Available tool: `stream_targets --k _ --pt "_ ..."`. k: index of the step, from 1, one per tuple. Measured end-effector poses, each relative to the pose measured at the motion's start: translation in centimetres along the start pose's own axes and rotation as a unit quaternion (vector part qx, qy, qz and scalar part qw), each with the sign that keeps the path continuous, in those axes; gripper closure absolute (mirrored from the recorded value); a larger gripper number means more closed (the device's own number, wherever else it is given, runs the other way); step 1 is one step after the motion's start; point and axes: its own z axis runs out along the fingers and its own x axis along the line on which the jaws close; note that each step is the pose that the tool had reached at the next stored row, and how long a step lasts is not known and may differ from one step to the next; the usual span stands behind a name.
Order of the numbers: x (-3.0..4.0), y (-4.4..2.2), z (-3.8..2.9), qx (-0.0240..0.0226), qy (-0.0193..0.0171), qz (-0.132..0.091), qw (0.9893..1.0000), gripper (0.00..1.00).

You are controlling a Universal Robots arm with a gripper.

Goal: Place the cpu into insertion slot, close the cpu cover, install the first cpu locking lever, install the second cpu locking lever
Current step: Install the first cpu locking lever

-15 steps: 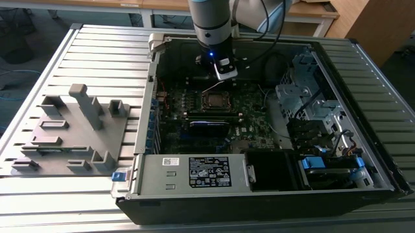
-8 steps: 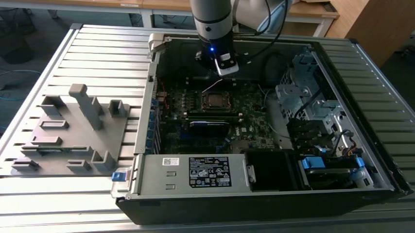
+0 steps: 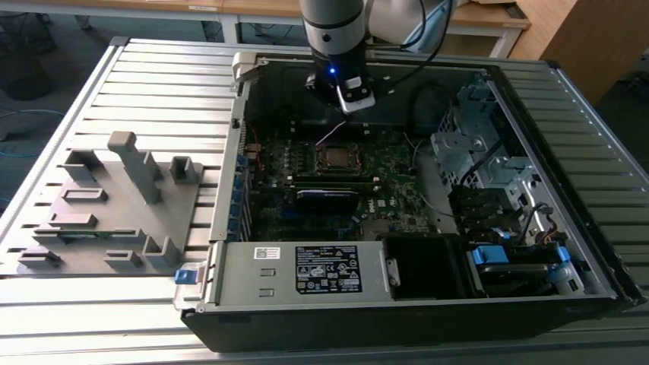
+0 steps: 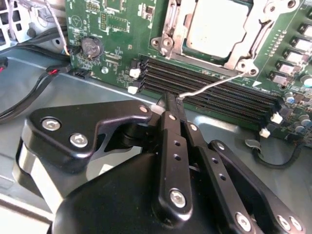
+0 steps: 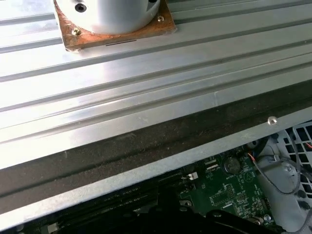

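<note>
The cpu point(image 4: 214, 27) lies with its silvery top up in the insertion slot point(image 3: 335, 157) of the green motherboard point(image 4: 112, 29). The cpu cover point(image 4: 246, 48) lies down around it as a metal frame. A thin silvery locking lever point(image 4: 214, 84) slants up from the socket's corner. Its free end meets the tips of my gripper point(image 4: 171, 100), whose black fingers point(image 4: 170, 146) are pressed together. In the exterior view my gripper point(image 3: 348, 112) hangs just behind the socket, with the lever point(image 3: 330, 135) rising toward it. Whether the lever is pinched or only touched I cannot tell.
Long black memory slots point(image 4: 209, 92) run between my gripper and the socket. Cables point(image 4: 29, 87) lie along the case floor. The case holds a power supply point(image 3: 304, 270) in front and a drive cage point(image 3: 476, 152) on the exterior view's right. A grey fixture block point(image 3: 112, 205) stands on the slatted table.
</note>
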Motion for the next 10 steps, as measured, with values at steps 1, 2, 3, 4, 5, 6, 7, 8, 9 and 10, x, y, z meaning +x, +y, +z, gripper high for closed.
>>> stream_targets --k 1,2,3,4,5,6,7,8,9,10 --pt "-0.01 0.02 -0.08 -0.0001 0.0000 0.000 1.0000 0.90" --pt "-0.03 0.04 -0.15 -0.0002 0.0001 0.000 1.0000 0.90" --pt "-0.04 0.06 -0.22 -0.0003 0.0001 0.000 1.0000 0.90" --pt "-0.05 0.08 -0.29 -0.0003 0.0001 0.000 1.0000 0.90" --pt "-0.06 0.10 -0.36 -0.0004 0.0001 0.000 1.0000 0.90" --pt "-0.07 0.11 -0.42 -0.0005 0.0001 0.000 1.0000 0.90" --pt "-0.09 0.13 -0.49 -0.0005 0.0002 0.000 1.0000 0.90" --pt "-0.10 0.15 -0.57 -0.0006 0.0002 0.000 1.0000 0.90" --pt "-0.11 0.17 -0.64 -0.0007 0.0002 0.000 1.0000 0.90" --pt "-0.13 0.19 -0.71 -0.0007 0.0002 0.000 1.0000 0.90"
